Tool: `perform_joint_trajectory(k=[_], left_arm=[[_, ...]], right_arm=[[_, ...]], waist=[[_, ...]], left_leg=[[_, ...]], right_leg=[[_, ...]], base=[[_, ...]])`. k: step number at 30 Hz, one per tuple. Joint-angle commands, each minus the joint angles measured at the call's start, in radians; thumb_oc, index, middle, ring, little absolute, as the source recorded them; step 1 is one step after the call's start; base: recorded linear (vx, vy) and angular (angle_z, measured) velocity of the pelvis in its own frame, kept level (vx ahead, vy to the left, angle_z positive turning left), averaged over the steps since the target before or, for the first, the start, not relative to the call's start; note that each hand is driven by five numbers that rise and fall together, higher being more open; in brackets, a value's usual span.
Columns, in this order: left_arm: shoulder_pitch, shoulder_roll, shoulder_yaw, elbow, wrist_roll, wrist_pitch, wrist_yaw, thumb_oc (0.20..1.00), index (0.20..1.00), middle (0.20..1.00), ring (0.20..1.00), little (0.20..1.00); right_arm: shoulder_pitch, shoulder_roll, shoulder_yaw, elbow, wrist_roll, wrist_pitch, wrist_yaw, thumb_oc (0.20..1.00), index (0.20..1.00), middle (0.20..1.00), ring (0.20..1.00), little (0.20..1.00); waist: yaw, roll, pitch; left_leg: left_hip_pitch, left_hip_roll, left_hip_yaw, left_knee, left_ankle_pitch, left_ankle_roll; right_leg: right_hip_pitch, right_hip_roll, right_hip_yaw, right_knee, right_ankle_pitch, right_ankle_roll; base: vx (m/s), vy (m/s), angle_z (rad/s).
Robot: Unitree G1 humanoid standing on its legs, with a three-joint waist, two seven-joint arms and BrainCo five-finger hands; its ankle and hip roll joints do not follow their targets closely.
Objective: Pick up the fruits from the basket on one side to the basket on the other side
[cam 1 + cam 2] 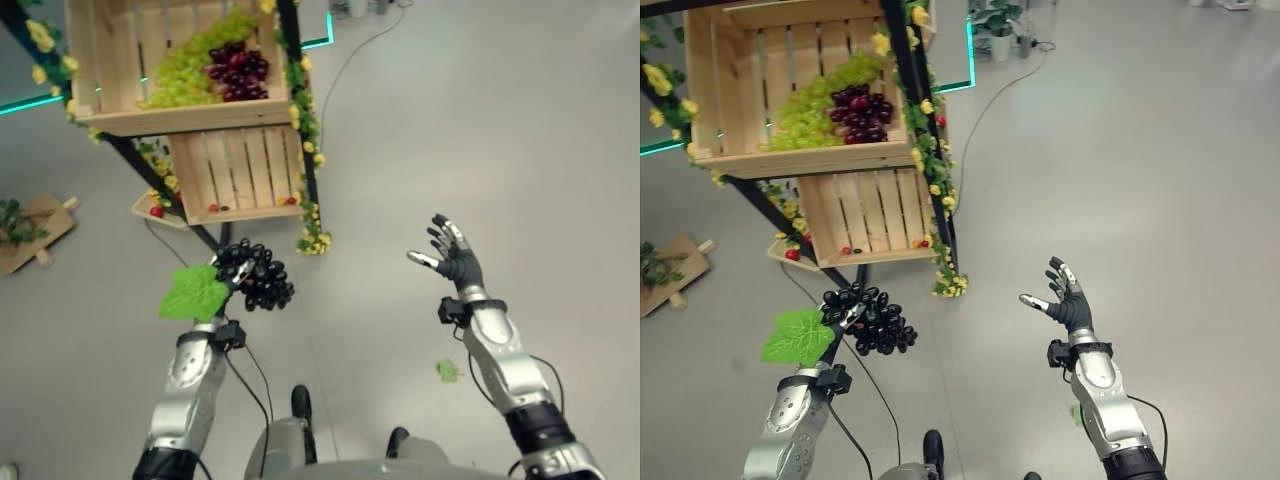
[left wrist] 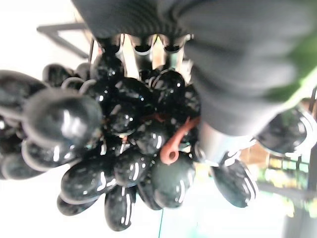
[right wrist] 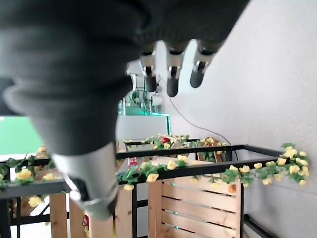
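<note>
Black grapes (image 1: 257, 275) hang in a bunch from the left hand (image 1: 226, 272) at lower centre-left of the left eye view, a green leaf (image 1: 194, 293) spread just left of them over the wrist. Above, at upper left, a wooden crate (image 1: 120, 122) holds green grapes (image 1: 190, 68) and red grapes (image 1: 236, 70), with a lower crate (image 1: 240, 213) beneath it on a black stand (image 1: 304, 150) wound with yellow flowers. The right hand (image 1: 456, 258) is raised at right of centre, empty, fingers straight and spread.

The right eye view shows the same: the bunch sits below and a little right of the upper crate, well apart from it, so the left hand is plainly the nearer one.

In the left wrist view the fingers (image 2: 142, 47) curl over the top of the bunch, which dangles away from the palm.

The right wrist view looks past straight fingers (image 3: 172, 69) to the flowered stand.
</note>
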Motion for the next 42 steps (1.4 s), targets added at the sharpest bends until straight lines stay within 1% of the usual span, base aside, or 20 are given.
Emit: perform_joint_trajectory(k=[1, 4, 5, 6, 7, 8, 11, 13, 15, 17, 18, 20, 22, 24, 26, 28, 30, 31, 32, 42], left_arm=[[-0.044, 0.02, 0.044, -0.098, 0.018, -0.059, 0.02, 0.2, 0.2, 0.2, 0.2, 0.2], [-0.05, 0.019, 0.038, -0.087, 0.026, -0.061, 0.031, 0.2, 0.2, 0.2, 0.2, 0.2], [-0.065, 0.034, 0.031, -0.084, 0.031, -0.067, 0.048, 0.2, 0.2, 0.2, 0.2, 0.2], [-0.067, 0.034, 0.031, -0.083, 0.031, -0.067, 0.048, 0.2, 0.2, 0.2, 0.2, 0.2], [-0.09, 0.036, 0.021, -0.076, 0.034, -0.074, 0.056, 0.2, 0.2, 0.2, 0.2, 0.2], [-0.098, 0.033, 0.021, -0.078, 0.031, -0.077, 0.056, 0.2, 0.2, 0.2, 0.2, 0.2], [-0.127, 0.042, 0.036, -0.09, 0.015, -0.09, 0.059, 0.2, 0.2, 0.2, 0.2, 0.2], [-0.143, 0.049, 0.04, -0.097, 0.006, -0.106, 0.063, 0.2, 0.2, 0.2, 0.2, 0.2], [-0.139, 0.04, 0.034, -0.1, -0.009, -0.105, 0.044, 0.2, 0.2, 0.2, 0.2, 0.2], [-0.126, 0.019, 0.042, -0.121, -0.014, -0.115, 0.019, 0.2, 0.2, 0.2, 0.2, 0.2], [-0.104, 0.004, 0.051, -0.137, -0.036, -0.118, 0.008, 0.2, 0.2, 0.2, 0.2, 0.2], [-0.096, 0.002, 0.058, -0.142, -0.037, -0.12, 0.006, 0.2, 0.2, 0.2, 0.2, 0.2], [-0.073, -0.003, 0.066, -0.155, -0.065, -0.119, 0.002, 0.2, 0.2, 0.2, 0.2, 0.2], [-0.067, 0.0, 0.071, -0.179, -0.077, -0.115, -0.005, 0.2, 0.2, 0.2, 0.2, 0.2], [-0.06, -0.004, 0.073, -0.206, -0.085, -0.112, 0.002, 0.2, 0.2, 0.2, 0.2, 0.2], [-0.055, -0.006, 0.083, -0.226, -0.105, -0.11, -0.006, 0.2, 0.2, 0.2, 0.2, 0.2], [-0.049, 0.002, 0.094, -0.238, -0.104, -0.114, 0.0, 0.2, 0.2, 0.2, 0.2, 0.2], [-0.052, 0.004, 0.09, -0.241, -0.099, -0.113, -0.002, 0.2, 0.2, 0.2, 0.2, 0.2], [-0.039, 0.006, 0.09, -0.246, -0.096, -0.116, 0.002, 0.2, 0.2, 0.2, 0.2, 0.2], [-0.049, 0.01, 0.103, -0.304, -0.097, -0.109, -0.02, 0.2, 0.2, 0.2, 0.2, 0.2]], right_arm=[[0.003, 0.008, -0.043, -0.032, 0.029, -0.037, -0.009, 1.0, 1.0, 1.0, 1.0, 1.0], [0.01, 0.013, -0.036, -0.033, 0.022, -0.033, -0.011, 1.0, 1.0, 1.0, 1.0, 1.0], [0.008, 0.024, -0.026, -0.037, 0.022, -0.037, -0.017, 1.0, 1.0, 1.0, 1.0, 1.0], [0.006, 0.023, -0.027, -0.036, 0.022, -0.037, -0.017, 1.0, 1.0, 1.0, 1.0, 1.0], [0.003, 0.023, -0.034, -0.036, 0.025, -0.049, -0.028, 1.0, 1.0, 1.0, 1.0, 1.0], [0.002, 0.017, -0.036, -0.037, 0.026, -0.048, -0.029, 1.0, 1.0, 1.0, 1.0, 1.0], [-0.025, 0.005, -0.034, -0.018, 0.035, -0.048, -0.038, 1.0, 1.0, 1.0, 1.0, 1.0], [-0.048, 0.0, -0.026, 0.002, 0.042, -0.052, -0.039, 1.0, 1.0, 1.0, 1.0, 1.0], [-0.029, -0.011, -0.029, 0.012, 0.05, -0.051, -0.031, 1.0, 1.0, 1.0, 1.0, 1.0], [-0.027, -0.028, -0.022, 0.016, 0.041, -0.05, -0.014, 1.0, 1.0, 1.0, 1.0, 1.0], [-0.033, -0.038, -0.014, 0.023, 0.046, -0.047, -0.003, 1.0, 1.0, 1.0, 1.0, 1.0], [-0.038, -0.041, -0.01, 0.033, 0.049, -0.051, 0.005, 1.0, 1.0, 1.0, 1.0, 1.0], [-0.055, -0.053, 0.014, 0.048, 0.066, -0.052, 0.015, 1.0, 1.0, 1.0, 1.0, 1.0], [-0.057, -0.065, 0.01, 0.041, 0.076, -0.047, 0.023, 1.0, 1.0, 1.0, 1.0, 1.0], [-0.065, -0.072, -0.001, 0.053, 0.075, -0.047, 0.009, 1.0, 1.0, 1.0, 1.0, 1.0], [-0.067, -0.074, -0.009, 0.066, 0.075, -0.044, -0.003, 1.0, 1.0, 1.0, 1.0, 1.0], [-0.054, -0.076, -0.025, 0.062, 0.073, -0.05, -0.014, 1.0, 1.0, 1.0, 1.0, 1.0], [-0.04, -0.077, -0.032, 0.062, 0.071, -0.05, -0.019, 1.0, 1.0, 1.0, 1.0, 1.0], [-0.037, -0.074, -0.025, 0.066, 0.068, -0.052, -0.022, 1.0, 1.0, 1.0, 1.0, 1.0], [-0.06, -0.065, -0.009, 0.11, 0.062, -0.033, 0.002, 1.0, 1.0, 1.0, 1.0, 1.0]], waist=[[-0.006, -0.027, -0.028], [-0.018, -0.025, -0.019], [-0.046, -0.006, 0.02], [-0.042, -0.004, 0.018], [-0.082, 0.012, 0.042], [-0.085, 0.015, 0.04], [-0.078, 0.003, 0.054], [-0.092, -0.007, 0.056], [-0.098, -0.026, 0.042], [-0.094, -0.033, 0.02], [-0.085, -0.023, 0.011], [-0.075, -0.025, 0.007], [-0.047, -0.016, 0.013], [-0.02, -0.033, 0.041], [-0.003, -0.034, 0.061], [0.004, -0.028, 0.055], [0.01, 0.001, 0.051], [0.0, -0.003, 0.049], [0.003, -0.003, 0.045], [-0.005, -0.016, -0.018]], left_leg=[[0.051, 0.03, -0.058, -0.004, -0.138, -0.037], [0.086, -0.007, -0.074, -0.029, -0.146, -0.011], [0.122, -0.011, -0.111, -0.057, -0.139, 0.001], [0.117, -0.008, -0.107, -0.06, -0.133, 0.001], [0.148, -0.008, -0.163, -0.088, -0.135, -0.001], [0.146, -0.018, -0.18, -0.092, -0.13, -0.006], [0.152, -0.021, -0.205, -0.111, -0.139, -0.023], [0.169, -0.027, -0.217, -0.109, -0.159, -0.025], [0.172, -0.056, -0.238, -0.073, -0.194, -0.024], [0.177, -0.072, -0.244, 0.017, -0.262, -0.03], [0.16, -0.064, -0.22, 0.138, -0.311, -0.036], [0.14, -0.067, -0.223, 0.197, -0.289, -0.043], [0.104, -0.075, -0.258, 0.398, -0.235, -0.061], [0.002, -0.135, -0.255, 0.579, -0.168, -0.089], [-0.076, -0.127, -0.275, 0.532, -0.181, -0.081], [-0.082, -0.035, -0.273, 0.398, -0.18, -0.1], [-0.056, 0.051, -0.226, 0.115, -0.074, -0.118], [-0.05, 0.092, -0.195, 0.101, -0.058, -0.129], [-0.007, 0.051, -0.23, 0.106, -0.108, -0.121], [0.058, 0.039, -0.222, 0.018, -0.125, -0.119]], right_leg=[[-0.053, -0.118, -0.001, 0.161, 0.013, 0.079], [-0.095, -0.143, 0.031, 0.31, 0.101, 0.071], [-0.188, -0.088, 0.143, 0.436, 0.132, 0.065], [-0.196, -0.085, 0.146, 0.435, 0.139, 0.063], [-0.299, 0.056, 0.258, 0.437, 0.027, 0.036], [-0.318, 0.079, 0.275, 0.393, 0.017, 0.031], [-0.335, 0.008, 0.197, 0.136, 0.055, 0.03], [-0.37, 0.041, 0.218, -0.028, 0.12, 0.049], [-0.334, 0.067, 0.259, -0.037, 0.12, 0.039], [-0.292, 0.058, 0.257, -0.046, 0.12, 0.026], [-0.24, 0.075, 0.25, -0.065, 0.097, 0.006], [-0.217, 0.08, 0.249, -0.077, 0.092, -0.008], [-0.156, 0.113, 0.253, -0.093, 0.063, -0.043], [-0.099, 0.096, 0.249, -0.125, 0.058, -0.066], [-0.061, 0.101, 0.262, -0.127, 0.032, -0.073], [-0.037, 0.102, 0.264, -0.134, 0.001, -0.064], [-0.019, 0.134, 0.245, -0.118, -0.023, -0.061], [-0.014, 0.12, 0.236, -0.114, -0.03, -0.059], [-0.013, 0.119, 0.24, -0.097, -0.043, -0.056], [0.033, 0.105, 0.22, -0.181, -0.011, -0.045]], base=[[0.16, 0.201, 0.41], [0.12, 0.144, 0.41], [0.01, 0.075, 0.53], [0.07, 0.072, 0.53], [0.11, 0.021, 0.63], [0.2, -0.031, 0.94], [0.17, -0.163, 0.89], [0.22, -0.173, 0.54], [0.27, -0.139, 0.55], [0.38, -0.206, 0.87], [0.29, -0.151, 0.56], [0.2, -0.133, -0.29], [0.24, -0.21, -0.75], [0.15, -0.201, -0.7], [0.18, -0.128, -0.18], [0.23, -0.035, -0.25], [0.21, -0.006, -0.15], [0.16, -0.001, -0.12], [0.12, 0.011, -0.21], [0.05, -0.002, 0.18]])
